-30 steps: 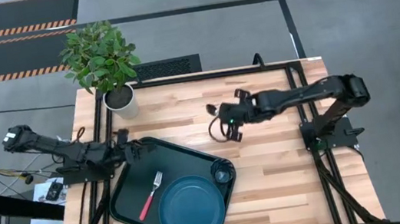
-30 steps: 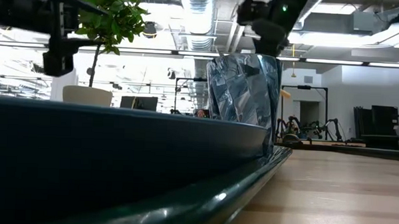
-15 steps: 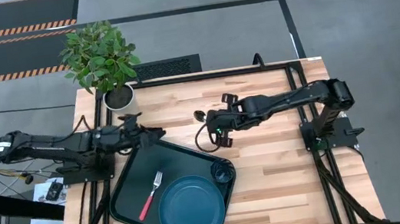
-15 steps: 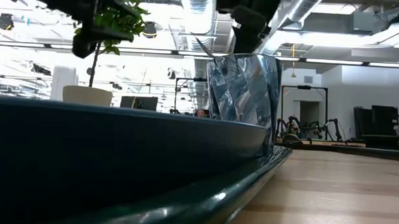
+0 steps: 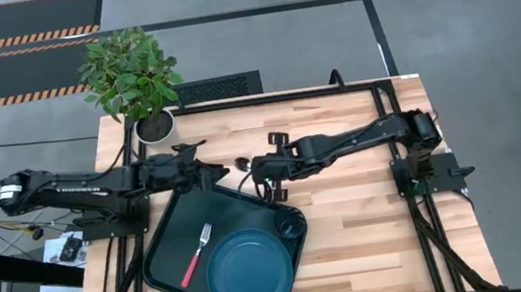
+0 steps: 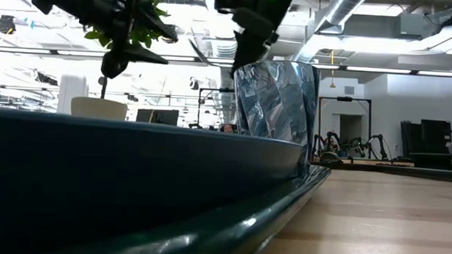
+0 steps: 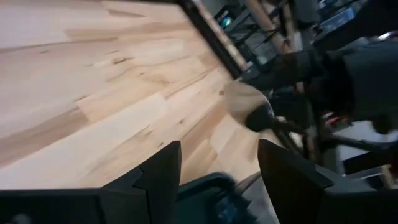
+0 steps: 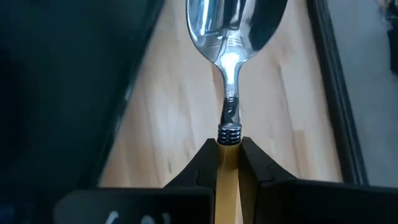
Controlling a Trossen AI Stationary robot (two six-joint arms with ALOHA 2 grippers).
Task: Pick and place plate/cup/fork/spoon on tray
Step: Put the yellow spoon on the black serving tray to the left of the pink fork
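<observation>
The dark-green tray (image 5: 167,241) lies at the table's near left. On it are the dark-blue plate (image 5: 249,274), the small cup (image 5: 290,227) and the pink-handled fork (image 5: 196,253). My right gripper (image 5: 260,172) is above the tray's far corner, shut on the orange-handled spoon (image 8: 231,37). My left gripper (image 5: 221,174) hovers open just left of it, empty. In the left wrist view the spoon's bowl (image 7: 240,101) shows ahead of the open left gripper (image 7: 217,171). The low view shows the cup (image 6: 276,106) behind the plate's rim (image 6: 135,150). My right gripper pinches the spoon's orange handle (image 8: 227,165) between its two fingers, at the end next to the metal neck. The spoon runs along the fingers, its silver bowl (image 8: 235,18) sticking out ahead toward the table's left. It is lifted clear of the table and the tray.
A white pot with a green plant (image 5: 133,77) stands at the far left corner. Bare wooden table (image 5: 371,222) lies right of the tray. The two grippers are close together over the tray's far edge.
My right gripper has carried the spoon toward the table's left, from mid-table to the tray's far corner. My left gripper has reached toward the table's right along the tray's far edge, closing on the right gripper.
</observation>
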